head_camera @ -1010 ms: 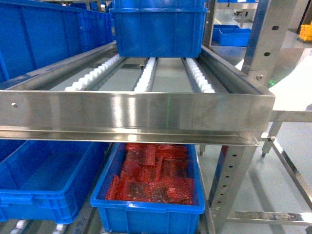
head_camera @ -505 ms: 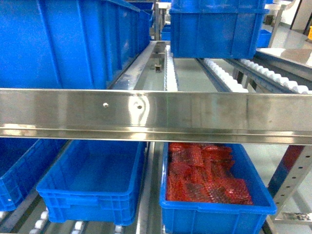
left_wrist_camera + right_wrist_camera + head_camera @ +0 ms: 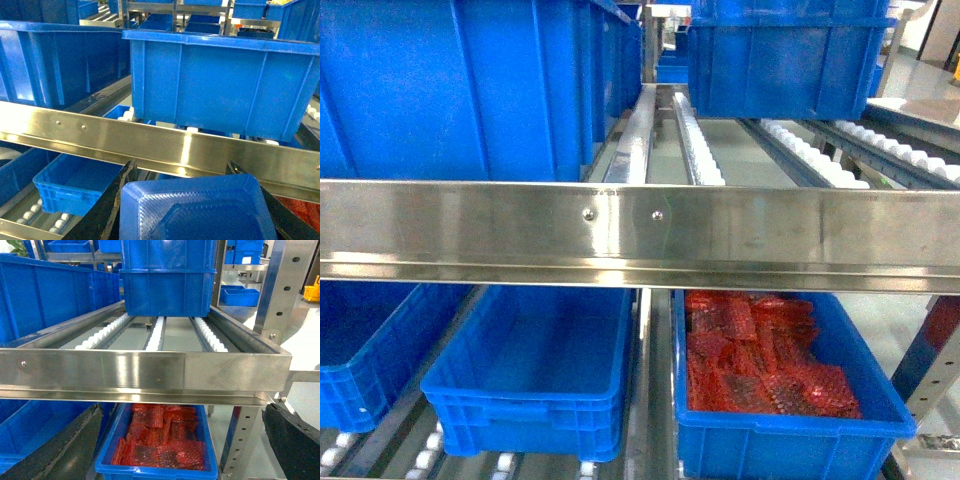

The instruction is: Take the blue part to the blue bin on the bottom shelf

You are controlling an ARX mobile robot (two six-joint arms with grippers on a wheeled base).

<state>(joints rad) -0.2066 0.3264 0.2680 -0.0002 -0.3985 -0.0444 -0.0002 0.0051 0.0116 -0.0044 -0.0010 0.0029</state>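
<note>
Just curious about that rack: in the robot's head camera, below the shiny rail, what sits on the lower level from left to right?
Blue bin cut off at the left edge → empty blue bin → blue bin of red parts.

The glossy blue moulded plastic part [image 3: 197, 210], flat with a raised, textured octagonal panel, sits between the left end effector's [image 3: 192, 205] black fingers [image 3: 112, 210]. The open, empty blue plastic bin [image 3: 530, 375] rests on the stainless-steel bottom shelf's [image 3: 642, 400] white rollers.

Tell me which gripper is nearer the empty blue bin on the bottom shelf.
Left, probably. The left gripper, holding the blue part, sees the empty blue bin just below-left. The right gripper faces the bin of red parts instead.
</note>
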